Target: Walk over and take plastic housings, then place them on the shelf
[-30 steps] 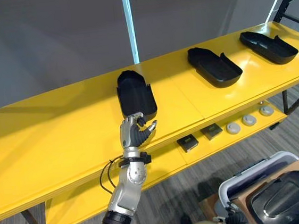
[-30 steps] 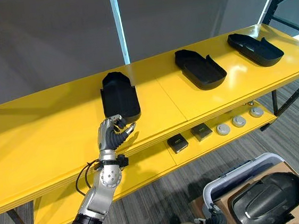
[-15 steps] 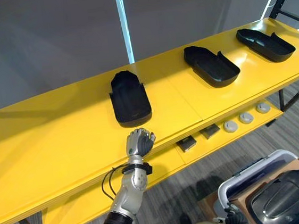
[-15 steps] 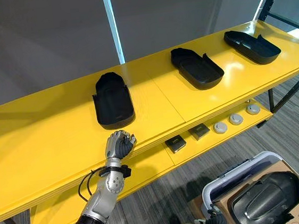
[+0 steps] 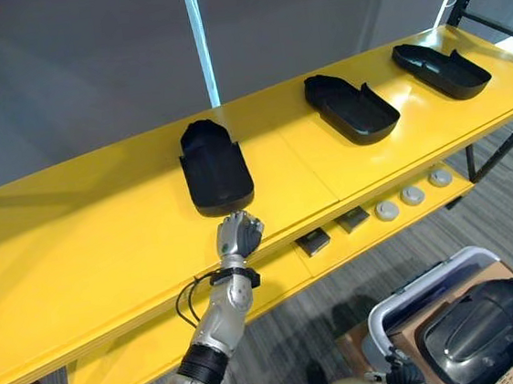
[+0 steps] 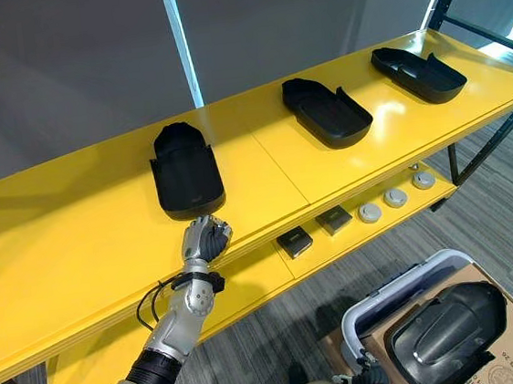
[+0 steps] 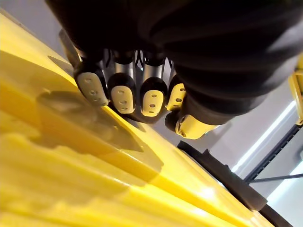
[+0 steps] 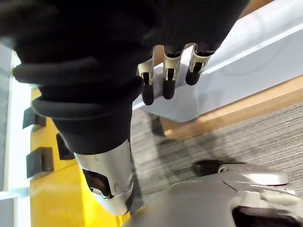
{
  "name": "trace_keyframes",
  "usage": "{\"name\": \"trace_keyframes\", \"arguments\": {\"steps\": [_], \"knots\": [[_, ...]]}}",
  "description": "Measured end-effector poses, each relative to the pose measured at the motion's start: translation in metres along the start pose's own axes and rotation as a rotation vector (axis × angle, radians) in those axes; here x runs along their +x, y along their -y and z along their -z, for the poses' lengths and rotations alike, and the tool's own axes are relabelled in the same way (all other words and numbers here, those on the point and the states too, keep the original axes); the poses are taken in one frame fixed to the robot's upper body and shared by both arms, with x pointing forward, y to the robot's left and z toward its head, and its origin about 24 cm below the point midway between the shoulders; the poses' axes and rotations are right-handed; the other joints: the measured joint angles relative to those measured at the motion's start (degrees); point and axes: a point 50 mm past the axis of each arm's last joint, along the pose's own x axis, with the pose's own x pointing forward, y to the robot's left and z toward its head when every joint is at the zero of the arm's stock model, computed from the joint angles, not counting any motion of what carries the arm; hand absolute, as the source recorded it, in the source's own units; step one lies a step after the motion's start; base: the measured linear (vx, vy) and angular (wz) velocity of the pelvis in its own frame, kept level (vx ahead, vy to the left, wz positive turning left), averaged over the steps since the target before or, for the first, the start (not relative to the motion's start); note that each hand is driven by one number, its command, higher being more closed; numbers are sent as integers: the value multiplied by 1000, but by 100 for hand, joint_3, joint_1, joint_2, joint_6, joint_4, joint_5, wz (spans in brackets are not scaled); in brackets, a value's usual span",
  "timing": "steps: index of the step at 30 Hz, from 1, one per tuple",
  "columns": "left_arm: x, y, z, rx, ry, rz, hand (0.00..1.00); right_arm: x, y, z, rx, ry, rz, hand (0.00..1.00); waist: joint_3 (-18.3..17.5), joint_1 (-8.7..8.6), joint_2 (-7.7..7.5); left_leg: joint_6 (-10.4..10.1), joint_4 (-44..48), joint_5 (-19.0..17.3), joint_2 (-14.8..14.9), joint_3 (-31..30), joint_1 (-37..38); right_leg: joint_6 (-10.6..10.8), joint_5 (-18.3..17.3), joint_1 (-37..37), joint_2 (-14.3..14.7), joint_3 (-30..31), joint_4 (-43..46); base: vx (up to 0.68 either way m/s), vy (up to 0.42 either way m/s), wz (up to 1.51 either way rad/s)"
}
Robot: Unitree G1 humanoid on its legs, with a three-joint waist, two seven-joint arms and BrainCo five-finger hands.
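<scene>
Left eye view: the long yellow shelf carries 3 black plastic housings, shaped like shallow open shells. The 1st lies at the middle of the shelf's top board, the 2nd lies toward the shelf's right end, and the 3rd is nearly at that end. The left hand is at the shelf's front edge, just beside the near end of the 1st housing. Its fingers are folded into a loose fist. A 4th housing, black and rounded, lies on a cardboard box by a pale-rimmed bin on the floor before the shelf's right half.

Right eye view: the same scene; no gap shows between fist and housing.

Left wrist view: the pale-padded fingertips are curled in a row with the thumb tucked beside them, and they grip nothing. The shelf's board is directly below.

Right wrist view: the right hand hangs by the bin, below the shelf, and its fingers are loose and empty.

In my judgement the 1st housing is already on the shelf, but this step is not finished. The next move is probably to push the 1st housing further into place. It calls for staying at the shelf and keeping the left fist closed for a push on the housing's near end.
</scene>
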Motion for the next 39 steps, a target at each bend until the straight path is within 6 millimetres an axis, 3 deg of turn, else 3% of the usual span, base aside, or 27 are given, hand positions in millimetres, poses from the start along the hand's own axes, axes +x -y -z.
{"name": "trace_keyframes", "arguments": {"steps": [16, 25, 35, 39], "knots": [[15, -10, 5, -29, -41, -17, 100, 0, -2, -1, 2, 3, -4, 0, 31, -121, -44, -12, -1, -13, 7, 127, 2, 3, -1, -38, 9, 88, 6, 2, 3, -2], [34, -34, 3, -16, -24, -92, 100, 0, -4, -1, 5, 1, -9, 0, 67, -140, -91, -23, 0, -40, 10, 158, 4, -8, 7, -48, 15, 116, 5, 3, 1, 0], [35, -38, 6, -27, -32, -97, 100, 0, -4, -1, 4, 1, -10, 0, 68, -141, -89, -27, 0, -43, 9, 161, 14, -11, 9, -40, 15, 116, 10, 0, 0, 0], [35, -38, -4, -41, 4, -106, 100, 0, -3, -1, 3, 1, -10, 0, 71, -131, -83, -25, 0, -41, 4, 131, 15, -11, 9, -32, 8, 93, 17, 0, 0, 2]]}}
